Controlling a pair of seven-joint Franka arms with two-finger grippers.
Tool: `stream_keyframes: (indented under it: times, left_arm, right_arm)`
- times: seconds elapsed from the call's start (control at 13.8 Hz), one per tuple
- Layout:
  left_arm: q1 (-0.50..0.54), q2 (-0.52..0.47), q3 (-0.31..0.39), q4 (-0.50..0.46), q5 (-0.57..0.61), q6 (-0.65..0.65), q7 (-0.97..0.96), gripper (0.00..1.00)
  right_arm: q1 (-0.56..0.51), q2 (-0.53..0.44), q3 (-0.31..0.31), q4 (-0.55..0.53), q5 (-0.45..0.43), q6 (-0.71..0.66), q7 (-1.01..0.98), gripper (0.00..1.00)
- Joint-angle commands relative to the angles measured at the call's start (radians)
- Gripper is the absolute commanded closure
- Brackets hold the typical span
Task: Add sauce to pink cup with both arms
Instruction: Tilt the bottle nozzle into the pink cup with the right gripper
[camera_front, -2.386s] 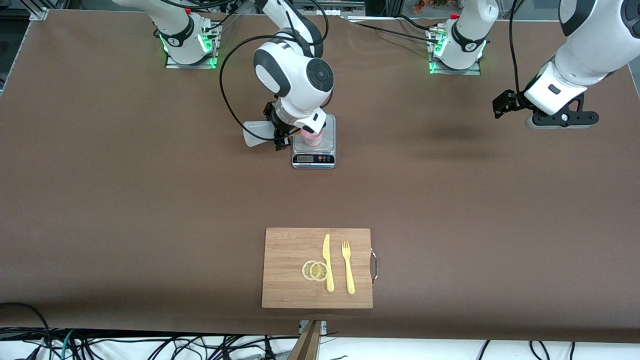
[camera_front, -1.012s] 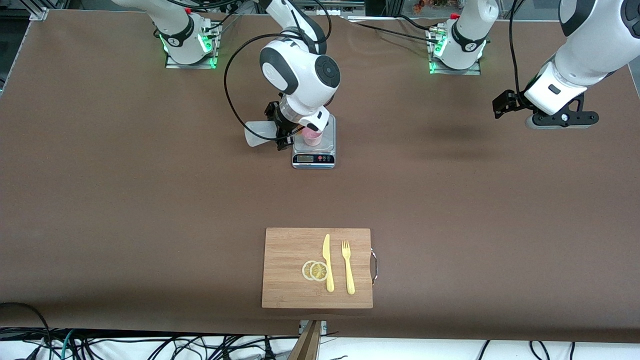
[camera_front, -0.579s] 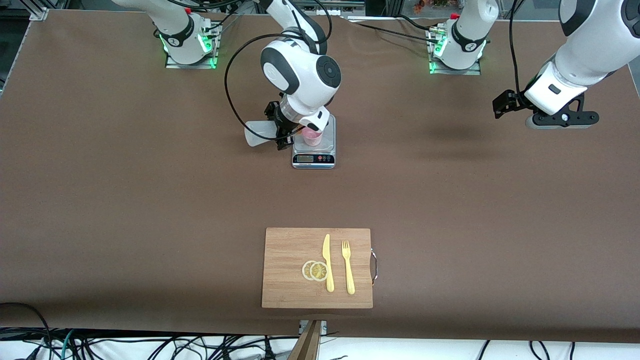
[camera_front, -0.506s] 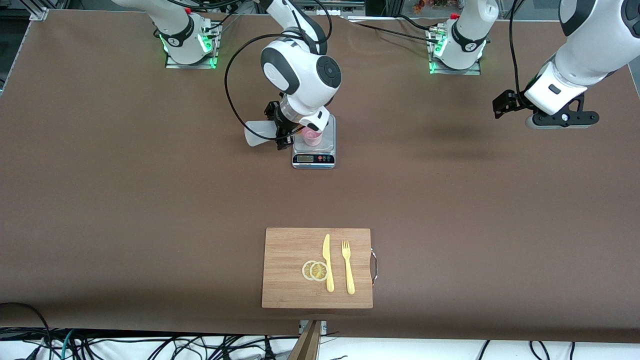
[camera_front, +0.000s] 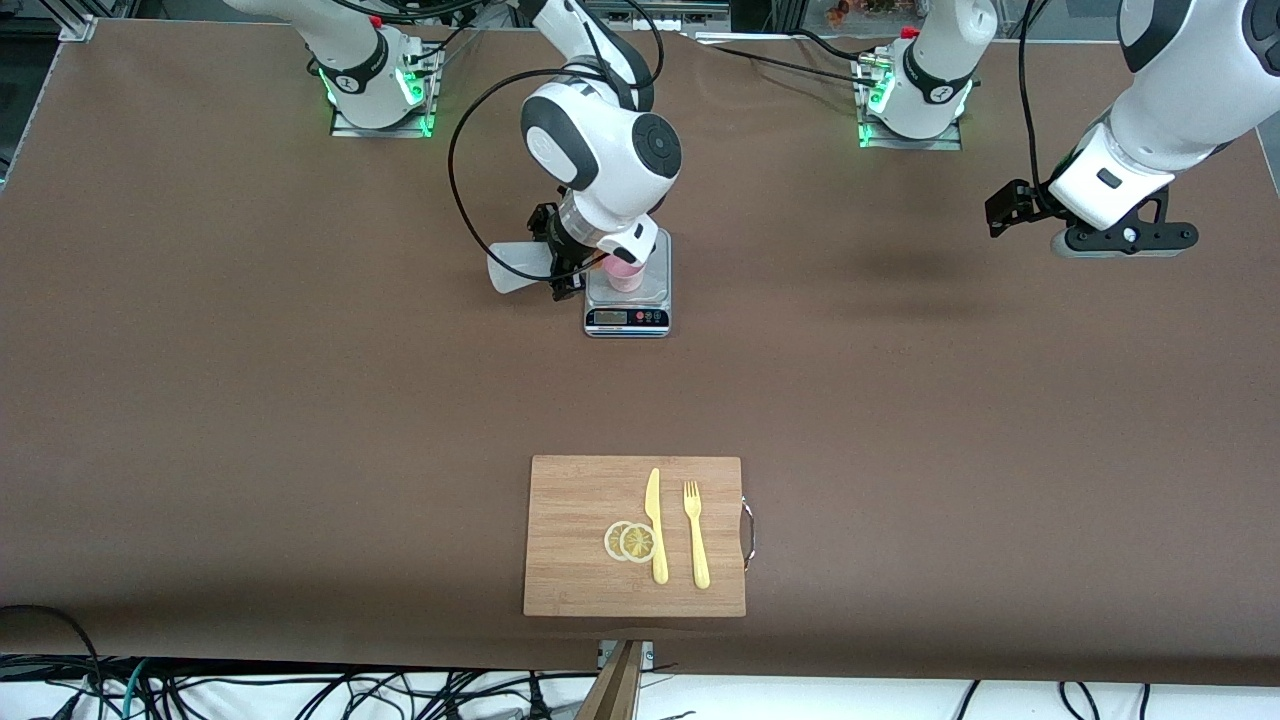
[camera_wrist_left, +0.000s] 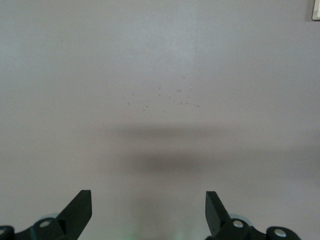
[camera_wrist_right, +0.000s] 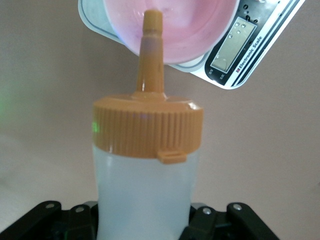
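Now squeeze bottle (camera_wrist_right: 145, 195) nozzle over pink cup (camera_wrist_right: 172, 30)

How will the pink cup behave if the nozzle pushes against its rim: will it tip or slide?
The pink cup looks like thin plastic, so it is probably light. It stands free on the scale with nothing holding it, so a push from the squeeze bottle could likely slide or tip it. The smooth metal plate probably gives little grip.

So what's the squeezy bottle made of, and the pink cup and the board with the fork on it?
The squeeze bottle looks like soft, cloudy plastic: light shows through it. Its orange cap seems harder plastic, with molded ridges. The pink cup looks like smooth, slightly shiny plastic. The cutting board appears to be wood, perhaps bamboo, with pale grain stripes and a matte surface.
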Motion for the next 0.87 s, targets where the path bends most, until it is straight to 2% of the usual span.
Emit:
stream_keyframes:
  times: [0.0, 0.36, 0.8]
  left_arm:
    - [0.012, 0.005, -0.012, 0.024, 0.018, -0.025, 0.009, 0.00]
    - [0.012, 0.005, -0.012, 0.024, 0.018, -0.025, 0.012, 0.00]
    - [0.014, 0.003, -0.010, 0.024, 0.017, -0.039, 0.015, 0.00]
  right_arm:
    - [-0.012, -0.012, -0.004, 0.006, 0.055, 0.018, -0.042, 1.00]
    - [-0.058, -0.014, -0.005, 0.000, 0.141, 0.065, -0.122, 1.00]
    - [-0.163, -0.042, -0.008, -0.005, 0.255, 0.077, -0.300, 1.00]
